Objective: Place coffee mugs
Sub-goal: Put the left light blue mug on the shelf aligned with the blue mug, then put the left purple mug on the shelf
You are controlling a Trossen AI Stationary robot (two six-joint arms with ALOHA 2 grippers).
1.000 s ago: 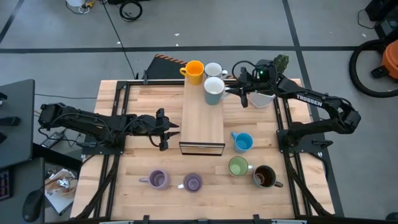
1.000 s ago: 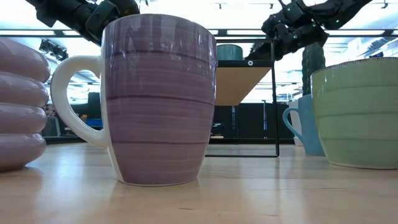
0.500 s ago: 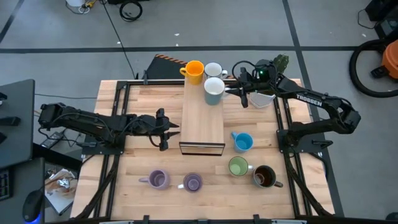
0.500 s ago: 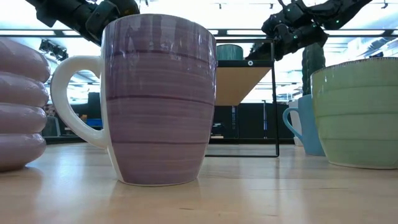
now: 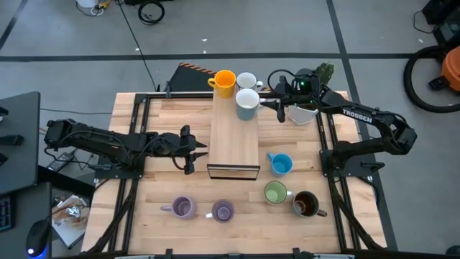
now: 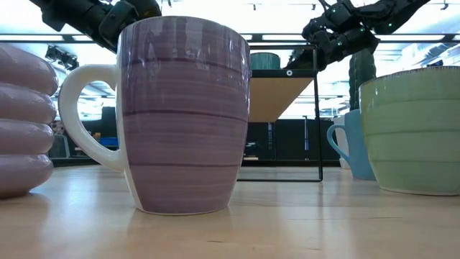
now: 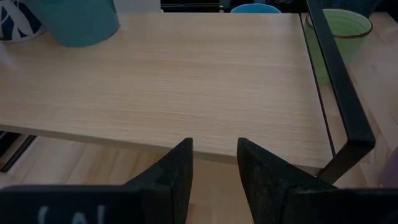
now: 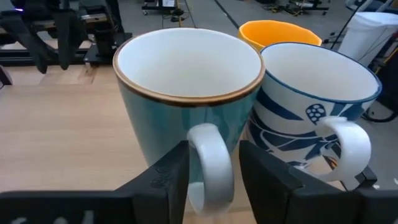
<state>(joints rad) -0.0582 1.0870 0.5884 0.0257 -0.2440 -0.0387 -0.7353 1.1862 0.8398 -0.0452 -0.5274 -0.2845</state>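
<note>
A teal mug [image 5: 247, 103] with a white inside and handle stands upright on the far end of a wooden shelf [image 5: 233, 137]. Behind it stand an orange mug [image 5: 224, 83] and a blue-patterned white mug [image 5: 246, 79]. My right gripper [image 5: 273, 108] is at the teal mug's handle, opening around it. On the table near the shelf stand a blue mug [image 5: 280, 164], a green mug [image 5: 274, 192], a dark brown mug [image 5: 305, 204] and two purple mugs [image 5: 182, 208] [image 5: 223, 211]. My left gripper [image 5: 191, 150] waits open at the shelf's left side. My right gripper [image 8: 211, 177] has the teal mug's white handle [image 8: 208, 146] between its two fingers [image 8: 171, 177]. It comes level from the table's right side, with the fingers lying across the handle loop. The mug stands upright, its base on the shelf top.
A white faceted pot with a cactus [image 5: 307, 111] stands right under my right arm, at the table's far right. The shelf's near half [image 7: 186, 81] is bare wood, framed by a black metal leg [image 7: 339, 93]. The table has black rails along its left and right sides.
</note>
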